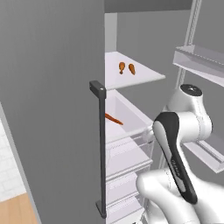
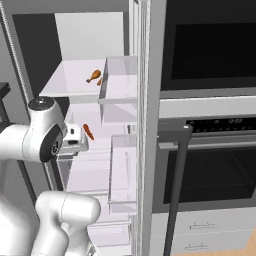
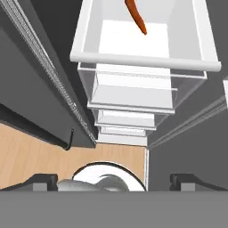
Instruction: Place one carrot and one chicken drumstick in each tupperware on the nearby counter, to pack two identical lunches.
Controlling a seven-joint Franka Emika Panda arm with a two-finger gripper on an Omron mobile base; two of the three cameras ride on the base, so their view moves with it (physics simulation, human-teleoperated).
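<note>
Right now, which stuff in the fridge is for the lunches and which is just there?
For the lunches:
- two chicken drumsticks on the upper shelf
- carrot in the white drawer
- open gripper, holding nothing

Just there:
- fridge door handle
- oven
- door bins

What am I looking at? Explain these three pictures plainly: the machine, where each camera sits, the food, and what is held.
The machine is a white robot arm on a base that can drive, facing an open fridge. Two pictures come from cameras on the base, behind the arm to its left and right. The third looks along the tool from a camera on the hand. Two chicken drumsticks lie on a fridge shelf. Below them, a carrot lies in a white drawer. The tool is open and holds nothing.
</note>
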